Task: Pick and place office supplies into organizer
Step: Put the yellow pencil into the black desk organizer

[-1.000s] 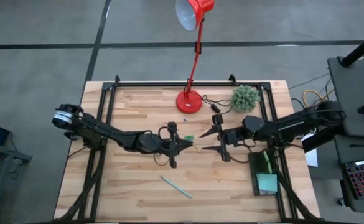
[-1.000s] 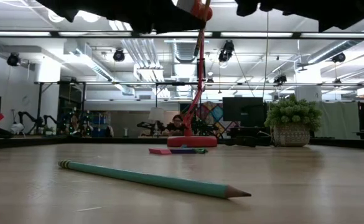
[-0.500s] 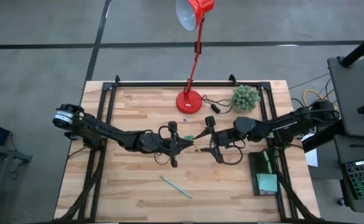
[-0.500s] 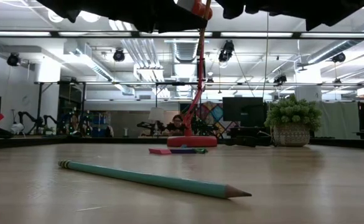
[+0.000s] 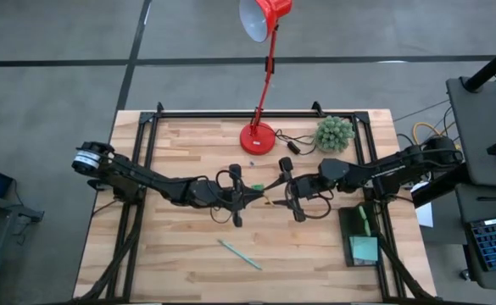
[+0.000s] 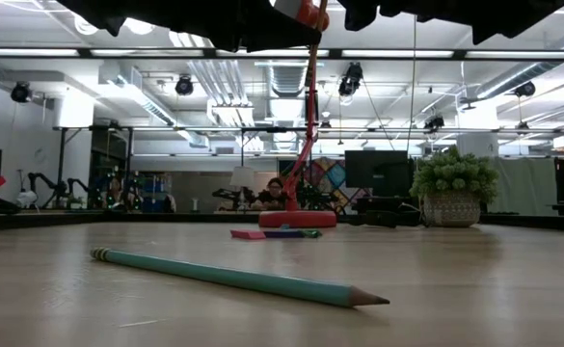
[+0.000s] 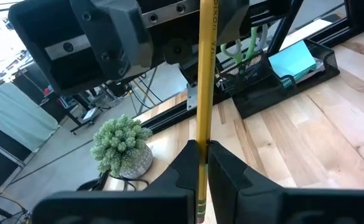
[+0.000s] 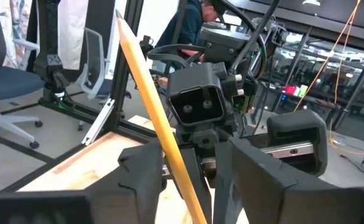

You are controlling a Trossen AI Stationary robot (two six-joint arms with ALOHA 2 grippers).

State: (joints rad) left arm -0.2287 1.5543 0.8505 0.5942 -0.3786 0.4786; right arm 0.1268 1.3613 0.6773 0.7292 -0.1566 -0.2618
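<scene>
Mid-worktop (image 5: 180,246), the left end effector (image 5: 260,197) pinches the yellow pencil (image 7: 205,87) between the right end effector's (image 5: 283,196) wide jaws. Scissors (image 5: 363,219) and sticky-note pad (image 5: 365,248) already sit in the organizer (image 5: 346,233) beyond the right one; the teal pencil (image 5: 240,254) waits nearby.

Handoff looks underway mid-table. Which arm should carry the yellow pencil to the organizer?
Right. The right gripper already brackets the yellow pencil held by the left gripper, and the organizer lies on its side.

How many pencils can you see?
2. A yellow pencil is held between the left gripper and right gripper mid-table. A teal pencil lies near the front. Others may be hidden.
</scene>
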